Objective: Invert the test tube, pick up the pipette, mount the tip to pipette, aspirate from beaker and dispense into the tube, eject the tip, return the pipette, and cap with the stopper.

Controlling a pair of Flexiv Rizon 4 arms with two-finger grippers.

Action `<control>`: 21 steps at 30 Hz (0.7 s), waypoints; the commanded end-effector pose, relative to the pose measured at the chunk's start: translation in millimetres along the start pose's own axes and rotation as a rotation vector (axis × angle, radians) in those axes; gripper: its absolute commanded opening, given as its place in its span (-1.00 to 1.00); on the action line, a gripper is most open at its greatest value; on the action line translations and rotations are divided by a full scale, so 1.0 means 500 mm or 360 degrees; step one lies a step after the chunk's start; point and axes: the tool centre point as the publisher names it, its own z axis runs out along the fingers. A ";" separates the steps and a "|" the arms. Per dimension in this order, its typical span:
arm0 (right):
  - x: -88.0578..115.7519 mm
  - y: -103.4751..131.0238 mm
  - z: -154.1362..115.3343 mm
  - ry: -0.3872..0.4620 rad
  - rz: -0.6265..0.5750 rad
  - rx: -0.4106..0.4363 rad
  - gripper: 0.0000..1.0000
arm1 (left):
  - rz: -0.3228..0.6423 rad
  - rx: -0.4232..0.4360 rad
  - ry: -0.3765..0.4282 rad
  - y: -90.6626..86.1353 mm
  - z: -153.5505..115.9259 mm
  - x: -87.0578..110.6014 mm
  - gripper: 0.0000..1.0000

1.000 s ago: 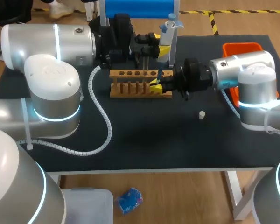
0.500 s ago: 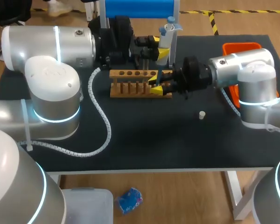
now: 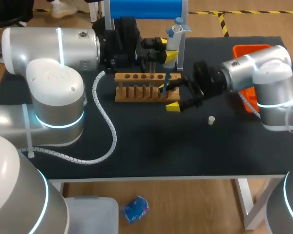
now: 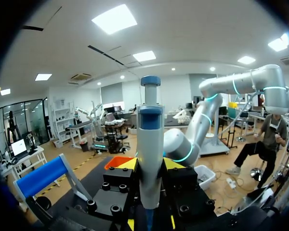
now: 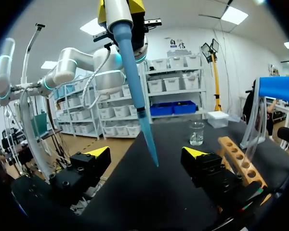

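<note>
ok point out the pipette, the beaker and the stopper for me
pipette (image 4: 150,159), left wrist view, on its pale barrel
beaker (image 5: 196,134), right wrist view, on its glass wall
stopper (image 3: 211,120), head view, on its white body

No print or label seems legible on anything.

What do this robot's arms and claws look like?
The left arm and right arm are rounded silver-white tubes with glowing light-blue rings at the joints. A white spiral-wrapped cable runs along the left one. Each wrist ends in black blocks; the left claw and right claw are black with yellow tips.
</note>
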 end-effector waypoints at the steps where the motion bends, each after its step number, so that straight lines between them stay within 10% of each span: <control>1: 0.012 0.000 -0.021 0.0013 0.0045 0.0053 1.00 | 0.0002 0.0010 -0.0003 0.002 0.001 0.000 -1.00; 16: 0.017 0.000 -0.026 0.0025 0.0041 0.0066 1.00 | -0.0048 -0.0124 -0.0738 0.004 -0.170 -0.058 -1.00; 21: 0.017 0.000 -0.026 0.0025 0.0041 0.0066 1.00 | -0.0048 -0.0124 -0.0738 0.004 -0.170 -0.058 -1.00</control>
